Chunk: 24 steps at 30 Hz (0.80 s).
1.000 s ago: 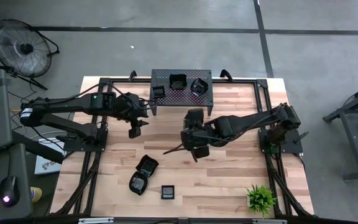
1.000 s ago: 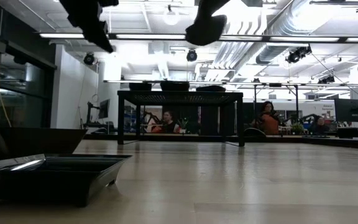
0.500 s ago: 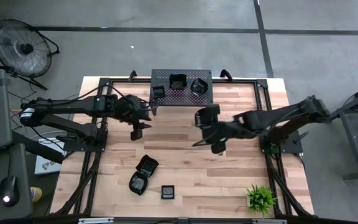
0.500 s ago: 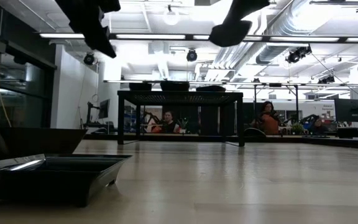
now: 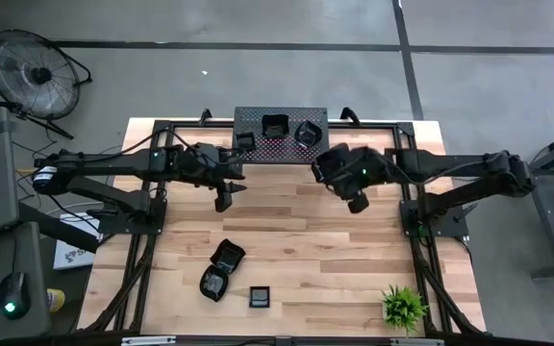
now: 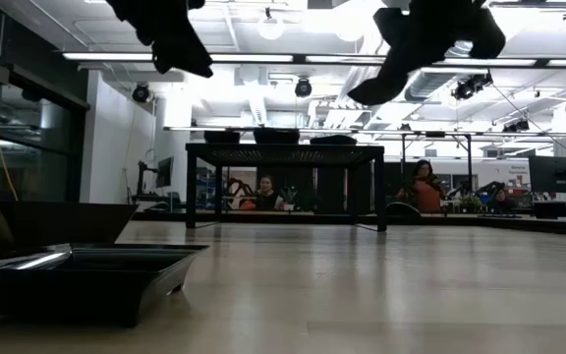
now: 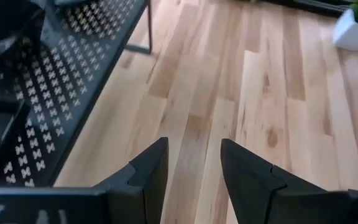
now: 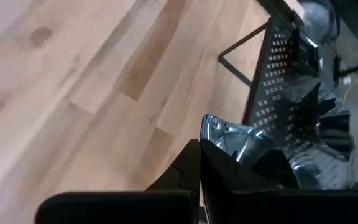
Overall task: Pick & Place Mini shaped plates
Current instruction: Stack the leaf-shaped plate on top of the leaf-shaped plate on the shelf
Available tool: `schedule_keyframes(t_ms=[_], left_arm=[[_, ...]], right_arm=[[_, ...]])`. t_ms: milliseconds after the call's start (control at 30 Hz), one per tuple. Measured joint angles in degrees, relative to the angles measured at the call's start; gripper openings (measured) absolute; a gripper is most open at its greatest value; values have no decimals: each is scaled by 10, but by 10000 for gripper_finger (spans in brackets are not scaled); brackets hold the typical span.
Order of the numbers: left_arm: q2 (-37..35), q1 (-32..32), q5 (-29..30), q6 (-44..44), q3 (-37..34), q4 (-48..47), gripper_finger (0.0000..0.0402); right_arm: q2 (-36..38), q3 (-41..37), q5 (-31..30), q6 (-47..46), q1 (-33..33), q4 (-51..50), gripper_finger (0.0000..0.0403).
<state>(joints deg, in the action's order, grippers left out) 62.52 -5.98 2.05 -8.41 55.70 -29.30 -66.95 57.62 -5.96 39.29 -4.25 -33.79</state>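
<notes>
My right gripper [image 5: 357, 203] hangs above the table just right of the black perforated stand [image 5: 287, 151], shut on a glossy black mini plate [image 8: 232, 142]. My left gripper [image 5: 224, 201] hangs open and empty off the stand's left near corner, its fingers [image 7: 151, 165] over bare wood. Three mini plates [image 5: 246, 141] [image 5: 275, 125] [image 5: 307, 134] sit on the stand's top. Three more [image 5: 227, 256] [image 5: 214, 283] [image 5: 260, 296] lie on the table near its front edge; the low view shows one of them close up [image 6: 77, 275]. My right gripper pinches the plate by its edge [image 8: 211, 127] between the two shut fingers, which slant down from the table's right side. The plate stands out past the fingertips to one side. It is lifted clear of the table; the fingers hide the rest of the hold.
The stand [image 7: 61, 81] spans the middle of the far edge on thin legs [image 8: 241, 46]. A small potted plant [image 5: 404, 308] stands at the near right corner. Bare wood lies between the two grippers and the plates at the front.
My right gripper has swung from the middle of the table toward its right and far edges, ending beside the stand's right end. It has rolled on the way and stayed shut. My left gripper has tipped slightly and stayed open.
</notes>
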Motion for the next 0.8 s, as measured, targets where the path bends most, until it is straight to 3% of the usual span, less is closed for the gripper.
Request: schedule_keyframes(t_ms=[333, 567, 800], left_arm=[[47, 0, 20, -56, 0, 75, 144], [72, 0, 20, -95, 0, 121, 144], [73, 0, 20, -116, 0, 156, 144]], right_arm=[[-5, -4, 139, 201, -153, 28, 0], [-14, -4, 222, 268, -247, 56, 0], [-57, -4, 290, 290, -282, 115, 0]])
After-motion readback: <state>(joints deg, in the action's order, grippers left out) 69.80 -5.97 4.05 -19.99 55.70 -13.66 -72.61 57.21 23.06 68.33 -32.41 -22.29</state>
